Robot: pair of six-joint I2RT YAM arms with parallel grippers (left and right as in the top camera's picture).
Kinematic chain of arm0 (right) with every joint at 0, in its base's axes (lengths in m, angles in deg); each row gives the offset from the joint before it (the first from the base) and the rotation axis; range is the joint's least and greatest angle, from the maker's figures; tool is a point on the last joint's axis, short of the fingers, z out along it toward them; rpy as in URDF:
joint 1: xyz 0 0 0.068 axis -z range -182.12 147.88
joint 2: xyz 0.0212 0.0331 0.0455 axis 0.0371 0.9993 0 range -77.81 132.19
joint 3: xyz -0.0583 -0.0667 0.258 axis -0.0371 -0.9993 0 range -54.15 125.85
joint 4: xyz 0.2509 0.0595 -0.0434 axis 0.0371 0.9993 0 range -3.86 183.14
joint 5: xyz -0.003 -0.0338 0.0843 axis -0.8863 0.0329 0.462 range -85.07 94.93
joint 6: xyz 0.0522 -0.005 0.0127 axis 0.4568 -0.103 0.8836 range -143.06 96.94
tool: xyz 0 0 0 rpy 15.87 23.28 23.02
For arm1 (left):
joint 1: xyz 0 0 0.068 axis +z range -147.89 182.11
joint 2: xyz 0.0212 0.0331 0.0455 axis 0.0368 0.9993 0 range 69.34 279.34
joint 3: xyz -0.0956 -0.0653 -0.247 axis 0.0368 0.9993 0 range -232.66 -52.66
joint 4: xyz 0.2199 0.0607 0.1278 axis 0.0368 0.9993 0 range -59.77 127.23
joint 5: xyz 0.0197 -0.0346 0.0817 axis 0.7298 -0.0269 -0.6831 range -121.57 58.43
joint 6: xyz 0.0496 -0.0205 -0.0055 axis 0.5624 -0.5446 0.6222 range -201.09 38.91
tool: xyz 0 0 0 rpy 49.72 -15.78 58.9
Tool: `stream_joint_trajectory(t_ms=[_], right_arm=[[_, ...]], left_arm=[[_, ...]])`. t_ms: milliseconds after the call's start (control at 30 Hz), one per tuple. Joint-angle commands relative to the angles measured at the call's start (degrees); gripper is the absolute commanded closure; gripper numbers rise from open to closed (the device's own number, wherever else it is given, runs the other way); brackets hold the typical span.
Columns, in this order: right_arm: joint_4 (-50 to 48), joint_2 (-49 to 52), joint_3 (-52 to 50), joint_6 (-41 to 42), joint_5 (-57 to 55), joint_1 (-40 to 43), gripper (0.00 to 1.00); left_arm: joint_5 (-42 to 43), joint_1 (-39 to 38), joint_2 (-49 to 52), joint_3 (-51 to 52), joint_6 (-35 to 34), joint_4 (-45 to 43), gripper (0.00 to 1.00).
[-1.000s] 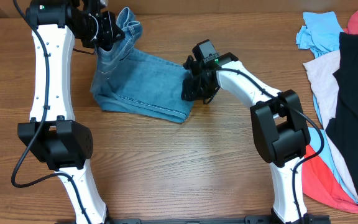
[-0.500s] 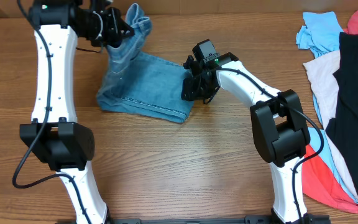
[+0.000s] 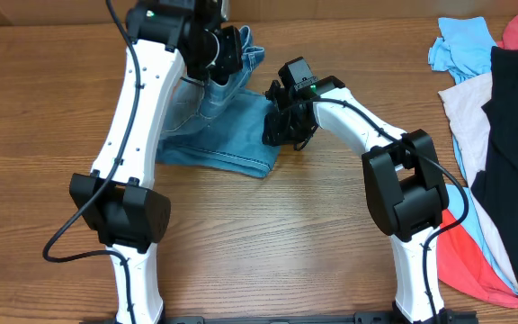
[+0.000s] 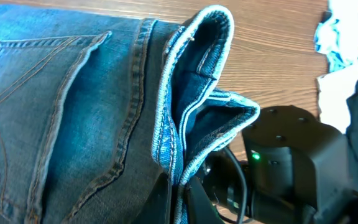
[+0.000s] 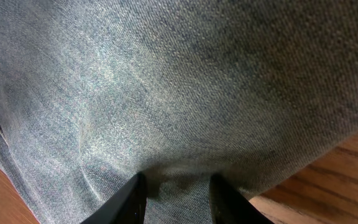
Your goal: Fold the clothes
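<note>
Your left tool [image 4: 179, 188] is pinched tight on the jeans [image 3: 232, 144] hem, raised to carry the fold. Right tool [image 5: 178, 190] anchors the edge; fingers parted, can't tell if gripping.

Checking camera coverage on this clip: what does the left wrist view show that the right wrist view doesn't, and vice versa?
Only the left wrist: the left claw pinching a raised fold of the jeans, a stitched back pocket, the right arm's black housing, and the spare garments. Only the right wrist: the right claw, fingertips apart on plain denim weave; its grip is unclear. Both: the jeans and the wooden table.
</note>
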Motion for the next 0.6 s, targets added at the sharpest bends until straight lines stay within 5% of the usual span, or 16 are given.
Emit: stream_joint_trajectory(t_ms=[0,567], right_arm=[[0.94,3.72,-0.63,0.24,-0.94,-0.31,0.63],[1.40,3.72,-0.63,0.24,-0.96,-0.31,0.63]], left_arm=[[-4.52,-1.46,-2.89,1.11,-2.95,-0.48,0.96],[-4.96,-3.85,-2.89,5.62,-7.98,-4.04,0.96]])
